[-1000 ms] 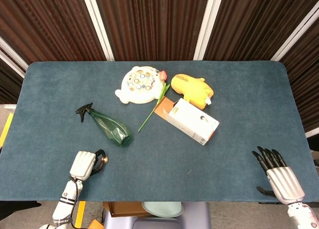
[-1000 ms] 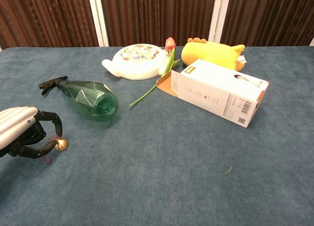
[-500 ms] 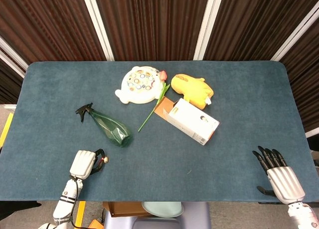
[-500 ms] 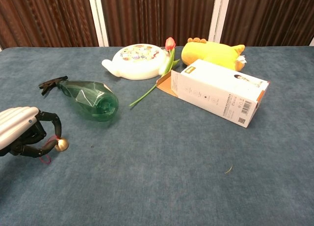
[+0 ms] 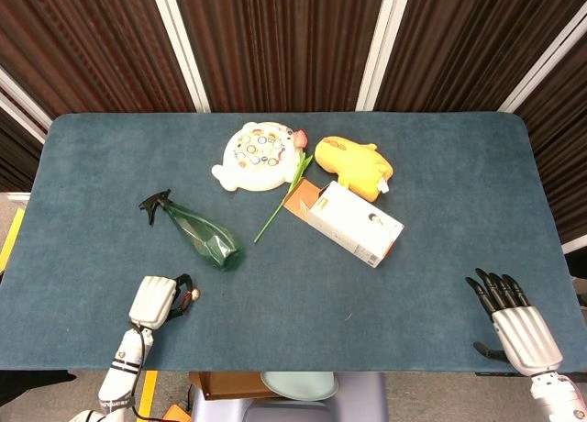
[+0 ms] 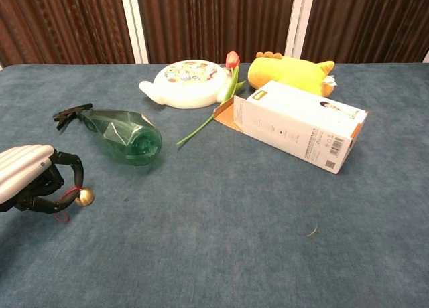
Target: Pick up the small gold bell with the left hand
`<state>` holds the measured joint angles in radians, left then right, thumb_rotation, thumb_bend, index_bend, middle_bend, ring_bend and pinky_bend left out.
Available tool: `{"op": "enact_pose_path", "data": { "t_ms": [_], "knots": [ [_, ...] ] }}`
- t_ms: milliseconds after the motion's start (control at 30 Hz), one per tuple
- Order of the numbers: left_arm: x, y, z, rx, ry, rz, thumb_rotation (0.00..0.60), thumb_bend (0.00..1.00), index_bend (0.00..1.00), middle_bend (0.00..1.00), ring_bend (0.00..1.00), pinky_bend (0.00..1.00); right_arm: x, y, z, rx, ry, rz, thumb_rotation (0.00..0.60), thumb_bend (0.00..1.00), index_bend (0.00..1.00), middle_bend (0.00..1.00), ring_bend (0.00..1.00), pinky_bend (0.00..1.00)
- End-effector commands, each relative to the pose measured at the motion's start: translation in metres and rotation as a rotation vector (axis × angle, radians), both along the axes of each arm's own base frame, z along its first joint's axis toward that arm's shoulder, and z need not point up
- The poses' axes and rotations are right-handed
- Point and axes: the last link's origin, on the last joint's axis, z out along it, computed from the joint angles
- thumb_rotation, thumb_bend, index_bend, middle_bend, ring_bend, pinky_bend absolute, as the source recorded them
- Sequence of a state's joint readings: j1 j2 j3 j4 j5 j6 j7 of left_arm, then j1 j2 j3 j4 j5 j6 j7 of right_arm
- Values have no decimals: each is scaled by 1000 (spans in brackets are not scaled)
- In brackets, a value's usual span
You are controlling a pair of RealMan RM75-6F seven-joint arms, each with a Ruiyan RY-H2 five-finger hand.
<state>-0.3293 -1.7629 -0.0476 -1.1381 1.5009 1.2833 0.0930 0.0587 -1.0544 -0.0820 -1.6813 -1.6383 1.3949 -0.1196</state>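
The small gold bell [image 6: 85,197] sits low at the near left of the blue table, also seen as a gold dot [image 5: 193,295] in the head view. A red cord runs from its top. My left hand [image 6: 33,181] is curled in beside it, and its dark fingertips [image 6: 75,171] meet at the bell's top and cord, pinching it. I cannot tell whether the bell touches the cloth or hangs just above it. From above, the left hand [image 5: 154,303] lies near the front edge. My right hand [image 5: 514,328] rests at the near right edge with its fingers spread and nothing in it.
A green spray bottle [image 6: 120,135] lies just behind the left hand. Farther back are a white round toy [image 6: 184,84], a tulip [image 6: 221,97], a yellow plush [image 6: 289,72] and a white carton [image 6: 298,124]. The table's front edge [image 5: 275,367] is close to both hands.
Almost nothing has moved. The left hand's fingers have drawn in slightly at the bell, and the red cord now shows between them. The right hand has slipped a little toward the near edge.
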Motion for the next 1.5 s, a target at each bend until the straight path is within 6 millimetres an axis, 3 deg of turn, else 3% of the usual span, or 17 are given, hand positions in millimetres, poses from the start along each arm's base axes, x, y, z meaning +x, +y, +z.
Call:
{"op": "enact_pose_path", "data": {
  "t_ms": [33,567,867,1067,1267,1500],
  "knots": [
    [0,0,0,0,1,1,600,419,584,1000,1000,1000,0,0,0,0,0,0,600,236,0,0,0,0],
    [3,1,2,13,-19,-16,600,450,703,1000,1000,1000,0,0,0,0,2,-2,600,236,0,0,0,0],
    [3,1,11,41,-51,-25,600,470,722,1000,1000,1000,0,0,-1,1,3,-2,600,236,0,0,0,0],
    [10,-18,21,24,-86,-66,600,467,717,1000,1000,1000,0,0,-1,0,5,-2,600,236,0,0,0,0],
    [5,8,42,100,-106,0,600,464,714,1000,1000,1000,1,0,-2,6,6,-2,600,236,0,0,0,0],
    [6,-1,39,77,-93,-22,600,464,713,1000,1000,1000,0,0,-4,11,9,-4,600,236,0,0,0,0]
  ]
}}
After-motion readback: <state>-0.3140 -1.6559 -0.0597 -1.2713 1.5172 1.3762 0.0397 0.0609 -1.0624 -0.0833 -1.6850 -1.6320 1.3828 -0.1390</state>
